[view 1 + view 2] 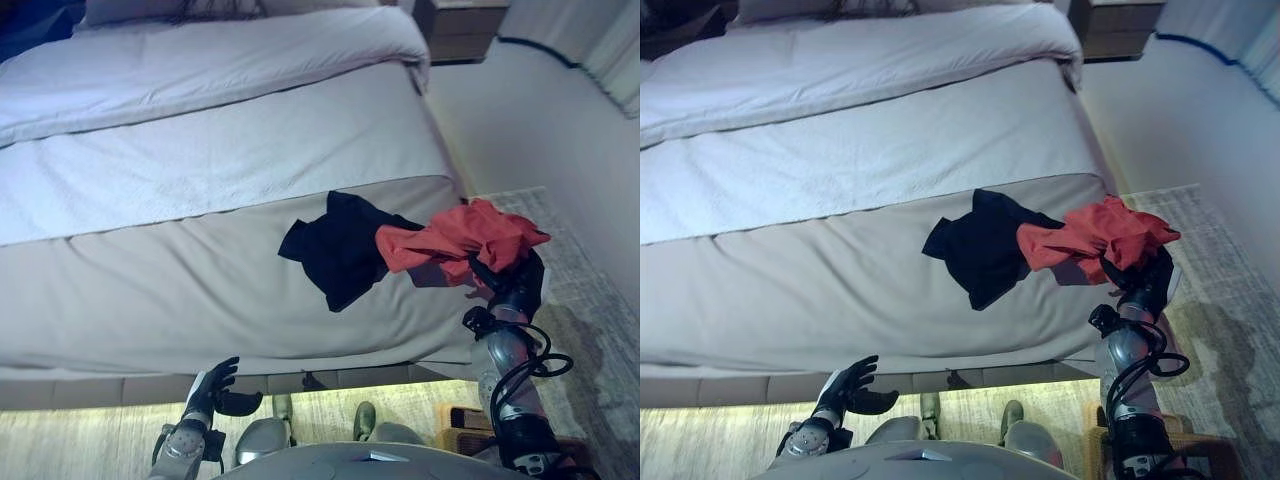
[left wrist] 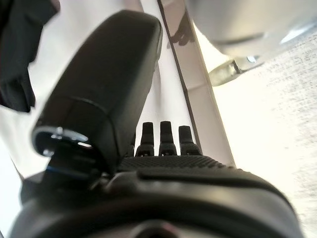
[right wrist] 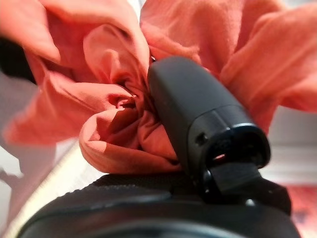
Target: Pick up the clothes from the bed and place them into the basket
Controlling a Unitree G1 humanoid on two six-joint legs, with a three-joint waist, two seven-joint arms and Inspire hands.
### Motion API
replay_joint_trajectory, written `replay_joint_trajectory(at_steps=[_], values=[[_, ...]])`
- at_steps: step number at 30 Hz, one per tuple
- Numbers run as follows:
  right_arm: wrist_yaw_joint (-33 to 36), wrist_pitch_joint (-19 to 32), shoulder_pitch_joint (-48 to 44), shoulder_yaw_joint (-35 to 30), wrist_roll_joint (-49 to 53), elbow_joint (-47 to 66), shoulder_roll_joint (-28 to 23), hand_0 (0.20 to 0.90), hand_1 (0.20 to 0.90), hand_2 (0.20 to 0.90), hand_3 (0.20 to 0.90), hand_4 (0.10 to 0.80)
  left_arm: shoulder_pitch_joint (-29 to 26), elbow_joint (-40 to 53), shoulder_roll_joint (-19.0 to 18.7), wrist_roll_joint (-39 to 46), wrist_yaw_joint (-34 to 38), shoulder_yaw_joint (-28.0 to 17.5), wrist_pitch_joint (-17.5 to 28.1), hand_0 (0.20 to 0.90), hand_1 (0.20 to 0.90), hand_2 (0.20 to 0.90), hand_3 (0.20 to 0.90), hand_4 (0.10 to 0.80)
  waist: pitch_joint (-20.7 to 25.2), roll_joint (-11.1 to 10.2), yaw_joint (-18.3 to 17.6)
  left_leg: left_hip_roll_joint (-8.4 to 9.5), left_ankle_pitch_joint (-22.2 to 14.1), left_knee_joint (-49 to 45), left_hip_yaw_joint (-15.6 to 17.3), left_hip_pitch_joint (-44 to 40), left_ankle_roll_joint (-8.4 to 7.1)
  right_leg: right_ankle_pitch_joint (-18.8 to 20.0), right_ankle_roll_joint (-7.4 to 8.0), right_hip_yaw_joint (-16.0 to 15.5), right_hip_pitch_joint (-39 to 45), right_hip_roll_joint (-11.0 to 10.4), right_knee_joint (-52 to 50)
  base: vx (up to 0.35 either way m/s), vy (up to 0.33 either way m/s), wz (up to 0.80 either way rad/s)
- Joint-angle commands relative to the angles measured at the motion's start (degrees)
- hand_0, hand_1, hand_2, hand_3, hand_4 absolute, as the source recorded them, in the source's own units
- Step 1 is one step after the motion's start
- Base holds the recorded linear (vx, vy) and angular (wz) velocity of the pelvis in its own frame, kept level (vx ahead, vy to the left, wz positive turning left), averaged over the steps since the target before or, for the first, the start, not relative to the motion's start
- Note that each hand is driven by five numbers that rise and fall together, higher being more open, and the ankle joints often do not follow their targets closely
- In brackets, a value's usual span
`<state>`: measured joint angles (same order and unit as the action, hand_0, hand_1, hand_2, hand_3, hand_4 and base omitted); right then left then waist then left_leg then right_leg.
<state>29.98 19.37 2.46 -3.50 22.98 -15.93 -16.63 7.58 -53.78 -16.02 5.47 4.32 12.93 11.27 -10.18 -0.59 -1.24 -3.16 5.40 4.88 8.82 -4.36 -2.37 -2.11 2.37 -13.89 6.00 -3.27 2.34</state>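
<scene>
An orange-red garment is bunched in my right hand, lifted just off the bed's near right corner; in the right wrist view the cloth is pinched under my thumb. A black garment lies spread on the grey cover beside it, touching the red one's edge. My left hand hangs open above the bed's front edge, holding nothing. The wicker basket shows partly on the floor by my right arm.
The bed fills the view, with a white sheet and a folded duvet at the back. A wooden nightstand stands at the far right by the wall. A grey rug covers the floor on the right.
</scene>
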Motion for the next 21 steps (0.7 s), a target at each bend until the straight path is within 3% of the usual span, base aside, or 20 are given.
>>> replay_joint_trajectory(at_steps=[1, 3, 4, 7, 11, 13, 16, 18, 21], values=[[2.34, 9.99, -2.34, -4.03, -3.70, 8.75, -2.92, 0.300, 0.300, 0.300, 0.200, 0.100, -0.90, -2.48, 1.31, -0.82, 0.88, -0.94, 2.13, 0.900, 0.900, 0.900, 0.900, 0.800, 1.92, -1.13, 2.00, 2.36, -8.02, -13.36, -13.85, 3.66, 0.32, 3.87, 1.58, 8.12, -2.02, -2.09, -2.89, -0.020, 0.096, -0.72], [3.36, 11.01, -3.72, -2.90, -3.64, 7.92, -3.12, 0.300, 0.300, 0.300, 0.200, 0.100, -0.03, -2.90, 1.90, -0.15, 1.06, -0.82, 3.20, 0.900, 0.900, 0.900, 0.900, 0.800, 2.10, -0.85, 3.63, 6.20, -9.21, -12.07, -22.58, 4.12, 2.73, 4.23, 1.84, 13.33, -3.04, -1.41, -2.95, -0.028, 0.127, -1.47], [4.35, 11.07, -4.49, -2.49, -4.09, 7.56, -3.23, 0.300, 0.300, 0.300, 0.200, 0.100, 0.09, -3.10, 1.91, -0.15, 0.91, -0.92, 3.55, 0.900, 0.900, 0.900, 0.900, 0.800, 1.98, -0.60, 3.94, 6.91, -10.05, -12.18, -23.35, 3.80, 3.57, 4.20, 2.20, 14.94, -3.69, -1.55, -3.51, -0.027, 0.120, -1.73], [8.74, 10.86, -5.52, -2.48, -4.67, 6.82, -3.04, 0.300, 0.300, 0.300, 0.200, 0.100, -0.98, -3.98, 0.81, -1.76, -1.05, -0.42, 3.80, 0.900, 0.900, 0.900, 0.900, 0.800, 2.15, 0.36, 3.41, 6.16, -10.36, -10.26, -21.27, 2.86, 3.85, 4.76, 4.00, 16.81, -4.98, -2.78, -4.12, -0.066, 0.181, -1.61], [11.32, 10.37, -4.36, -4.41, -4.98, 6.38, -2.31, 0.300, 0.300, 0.300, 0.200, 0.100, -3.94, -4.73, -1.88, 0.29, -2.24, 1.45, 2.73, 0.900, 0.900, 0.900, 0.900, 0.800, 2.90, 0.93, 1.13, 6.83, -10.15, -6.70, -19.29, 1.71, 4.68, 8.70, 7.71, 18.28, -9.56, -7.32, -5.11, -0.087, 0.195, -0.70], [9.79, 9.82, -3.93, -5.28, -2.70, 6.01, -1.95, 0.300, 0.300, 0.300, 0.200, 0.100, -4.16, -5.00, -2.53, 1.64, -2.21, 0.75, 1.68, 0.900, 0.900, 0.900, 0.900, 0.800, 2.77, 1.38, 0.92, 6.82, -11.18, -5.91, -16.99, 0.57, 4.77, 10.55, 8.09, 14.52, -11.25, -9.71, -6.17, -0.086, 0.154, -0.84], [8.11, 8.58, -5.68, -4.92, -0.19, 4.15, -1.42, 0.300, 0.300, 0.300, 0.200, 0.100, -2.72, -4.73, -2.85, 1.60, -1.06, -0.93, 0.95, 0.900, 0.900, 0.900, 0.900, 0.800, 2.54, 1.46, 3.82, 6.60, -10.28, -3.97, -11.49, -0.73, 4.10, 13.68, 8.50, 2.71, -12.34, -12.41, -9.69, -0.206, 0.087, -1.17], [10.31, 8.31, -7.79, -3.05, 0.42, 2.90, -0.94, 0.300, 0.300, 0.300, 0.200, 0.100, -2.41, -4.32, -2.79, 2.42, 0.26, -1.84, 0.73, 0.900, 0.900, 0.900, 0.900, 0.800, 2.68, 2.84, 6.55, 5.05, -8.54, -2.98, -7.82, -0.30, 4.26, 11.02, 7.09, -2.60, -10.48, -12.94, -14.89, -0.380, 0.029, -1.75], [12.52, 8.45, -8.56, -0.13, 0.30, 2.38, 0.41, 0.300, 0.300, 0.300, 0.200, 0.100, -3.33, -6.08, -2.65, 5.03, 1.37, -2.65, 0.48, 0.900, 0.900, 0.900, 0.900, 0.800, 4.01, 3.88, 9.29, 3.21, -7.05, -3.62, -3.16, 2.56, 5.17, 5.58, 5.21, -6.84, -5.48, -13.74, -20.94, -0.289, -0.012, -1.10]])
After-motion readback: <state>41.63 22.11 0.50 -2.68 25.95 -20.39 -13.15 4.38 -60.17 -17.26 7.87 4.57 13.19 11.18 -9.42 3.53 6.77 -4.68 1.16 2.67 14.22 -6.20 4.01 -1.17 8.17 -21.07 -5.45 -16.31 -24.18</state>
